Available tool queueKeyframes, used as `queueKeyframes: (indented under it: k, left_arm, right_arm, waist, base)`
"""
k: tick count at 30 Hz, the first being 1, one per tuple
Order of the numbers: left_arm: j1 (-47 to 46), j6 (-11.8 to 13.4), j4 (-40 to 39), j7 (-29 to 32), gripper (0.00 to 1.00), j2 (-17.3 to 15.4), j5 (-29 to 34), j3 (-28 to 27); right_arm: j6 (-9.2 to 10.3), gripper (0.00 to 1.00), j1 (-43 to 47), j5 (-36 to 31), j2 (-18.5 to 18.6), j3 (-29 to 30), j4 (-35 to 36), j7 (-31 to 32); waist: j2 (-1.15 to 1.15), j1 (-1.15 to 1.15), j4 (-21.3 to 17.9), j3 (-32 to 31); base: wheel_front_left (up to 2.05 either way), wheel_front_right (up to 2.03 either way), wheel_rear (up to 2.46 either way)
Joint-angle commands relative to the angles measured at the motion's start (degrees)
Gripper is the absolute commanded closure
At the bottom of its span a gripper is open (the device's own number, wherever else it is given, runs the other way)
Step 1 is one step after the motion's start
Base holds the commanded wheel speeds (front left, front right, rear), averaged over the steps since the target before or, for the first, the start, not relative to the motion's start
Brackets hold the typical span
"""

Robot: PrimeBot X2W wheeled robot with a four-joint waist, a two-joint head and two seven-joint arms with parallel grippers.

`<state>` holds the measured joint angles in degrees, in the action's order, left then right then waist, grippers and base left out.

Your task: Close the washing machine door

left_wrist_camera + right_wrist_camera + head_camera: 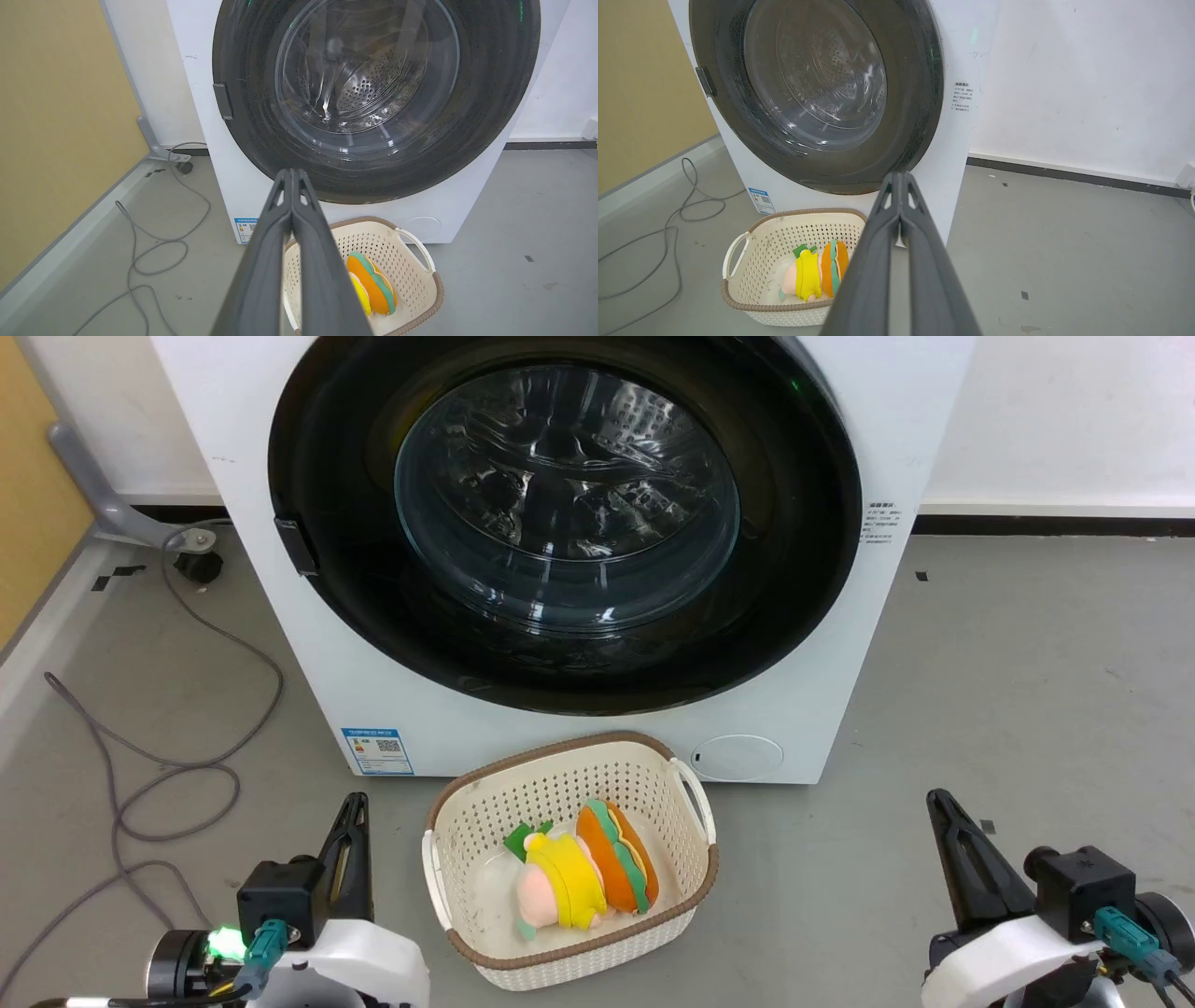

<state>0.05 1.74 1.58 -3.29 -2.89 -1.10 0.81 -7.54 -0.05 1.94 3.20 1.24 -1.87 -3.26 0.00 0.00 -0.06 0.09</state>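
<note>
The washing machine door (565,504) sits flush against the front of the washing machine (299,635), covering most of its face. The left gripper (356,801) and right gripper (936,796) hang low, well apart from the door, each pinched closed on nothing (fingertips meeting). A cream basket (560,754) stands on the floor at the machine's lower front edge.

I see the basket (571,782), toys (583,877) in it, on the floor (1027,709) just before the washer (373,709); a cable (279,683) lies left.
</note>
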Motion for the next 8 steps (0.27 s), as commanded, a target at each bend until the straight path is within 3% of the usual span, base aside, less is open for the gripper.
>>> queueKeyframes:
  k: [1, 8]
  left_arm:
    - [0.0, -0.5, -0.4, 0.3, 1.00, 0.0, 0.5, -0.2]
    - [0.0, -0.8, -0.7, 1.2, 1.00, 0.0, 0.7, -0.4]
  right_arm:
    - [0.04, 1.00, 0.0, -0.3, -0.3, -0.2, 0.5, 0.3]
    - [0.05, 1.00, 0.0, -0.8, -0.3, -0.5, 0.9, 1.1]
  waist:
    - [0.00, 0.00, 0.0, 0.0]
    - [0.00, 0.00, 0.0, 0.0]
  base:
    - [0.00, 0.00, 0.00]
    - [0.00, 0.00, 0.00]
